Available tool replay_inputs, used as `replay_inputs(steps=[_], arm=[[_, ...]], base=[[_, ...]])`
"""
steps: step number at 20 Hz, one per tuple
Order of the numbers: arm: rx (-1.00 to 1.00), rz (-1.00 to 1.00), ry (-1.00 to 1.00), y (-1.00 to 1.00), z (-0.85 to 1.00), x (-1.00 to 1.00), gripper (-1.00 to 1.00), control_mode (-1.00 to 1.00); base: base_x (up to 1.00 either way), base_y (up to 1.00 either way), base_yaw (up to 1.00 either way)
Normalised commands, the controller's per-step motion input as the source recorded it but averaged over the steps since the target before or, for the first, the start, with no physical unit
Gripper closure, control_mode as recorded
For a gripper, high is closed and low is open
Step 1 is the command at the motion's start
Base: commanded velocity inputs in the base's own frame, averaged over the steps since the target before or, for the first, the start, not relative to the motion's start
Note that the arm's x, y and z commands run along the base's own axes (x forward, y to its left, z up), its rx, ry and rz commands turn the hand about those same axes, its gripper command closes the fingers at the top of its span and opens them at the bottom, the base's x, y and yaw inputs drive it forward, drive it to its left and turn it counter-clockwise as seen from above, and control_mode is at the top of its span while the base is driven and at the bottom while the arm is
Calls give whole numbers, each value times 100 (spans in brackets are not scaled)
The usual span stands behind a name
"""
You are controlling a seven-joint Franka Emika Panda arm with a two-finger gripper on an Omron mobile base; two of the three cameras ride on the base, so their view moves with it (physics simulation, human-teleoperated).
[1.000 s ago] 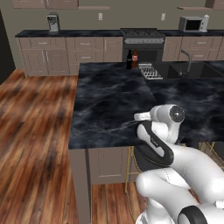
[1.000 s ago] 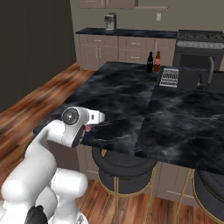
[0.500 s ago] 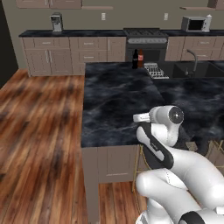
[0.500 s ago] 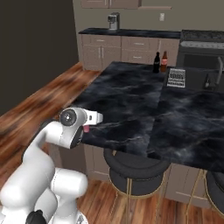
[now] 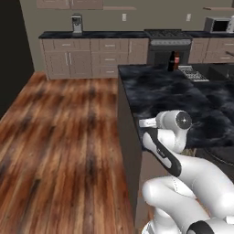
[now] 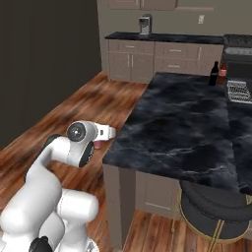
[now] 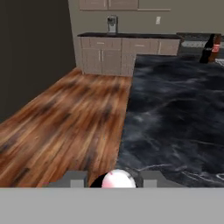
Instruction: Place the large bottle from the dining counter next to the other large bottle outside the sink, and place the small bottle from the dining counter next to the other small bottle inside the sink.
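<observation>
1. The arm is folded low at the near left corner of the dining counter [image 6: 182, 128], its wrist level with the countertop.
2. The gripper [image 7: 114, 183] is closed on the small pink bottle [image 7: 117, 179], which sits between its fingertips.
3. Far right on the counter, the black bottle [image 6: 214, 74] and the brown red-labelled bottle [image 6: 222, 74] stand just beside each other.

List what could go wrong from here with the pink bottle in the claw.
1. The pink bottle sits at the tip of the shut claw, off the counter; it may slip onto the wood floor.
2. The claw hangs near the counter's corner; a swing could knock the bottle against it.
3. The black bottle and brown bottle stand close together; a careless reach may topple them.
</observation>
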Motion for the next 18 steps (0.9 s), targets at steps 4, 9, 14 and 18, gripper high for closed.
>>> replay_inputs(steps=[4, 9, 14, 18], arm=[[0, 0, 0, 0, 0, 0, 100, 100], [0, 0, 0, 0, 0, 0, 100, 100], [0, 0, 0, 0, 0, 0, 100, 100], [0, 0, 0, 0, 0, 0, 100, 100]], base=[[40, 100, 0], [57, 96, 0], [94, 62, -2], [100, 39, -5]])
